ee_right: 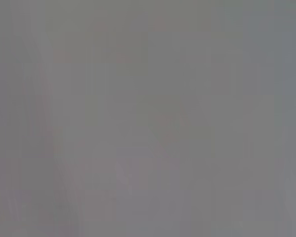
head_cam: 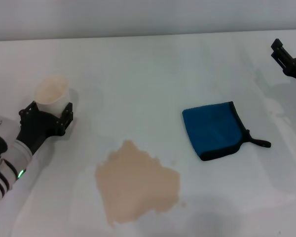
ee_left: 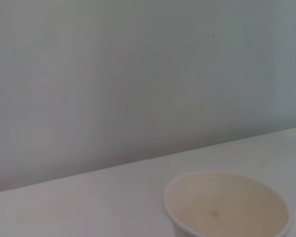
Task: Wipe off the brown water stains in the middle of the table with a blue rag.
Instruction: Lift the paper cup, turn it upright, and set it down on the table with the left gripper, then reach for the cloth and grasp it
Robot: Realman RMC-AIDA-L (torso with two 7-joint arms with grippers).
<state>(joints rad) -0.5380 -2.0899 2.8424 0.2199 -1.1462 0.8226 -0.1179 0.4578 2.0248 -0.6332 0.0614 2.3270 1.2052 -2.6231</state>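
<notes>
The brown water stains (head_cam: 136, 181) form a ragged pale tan puddle on the white table (head_cam: 153, 74), in the near middle. The blue rag (head_cam: 213, 129) lies flat to the right of the puddle and apart from it, with its black loop tab pointing right. My left gripper (head_cam: 46, 114) is at the left, its black fingers closed around the base of an upright white cup (head_cam: 52, 94). The cup's beige-lined inside also shows in the left wrist view (ee_left: 228, 206). My right gripper (head_cam: 289, 51) is at the far right edge, beyond the rag, open and empty. The right wrist view shows only flat grey.
The table's far edge meets a pale wall (head_cam: 138, 19) at the back. Bare tabletop lies between the cup, the puddle and the rag.
</notes>
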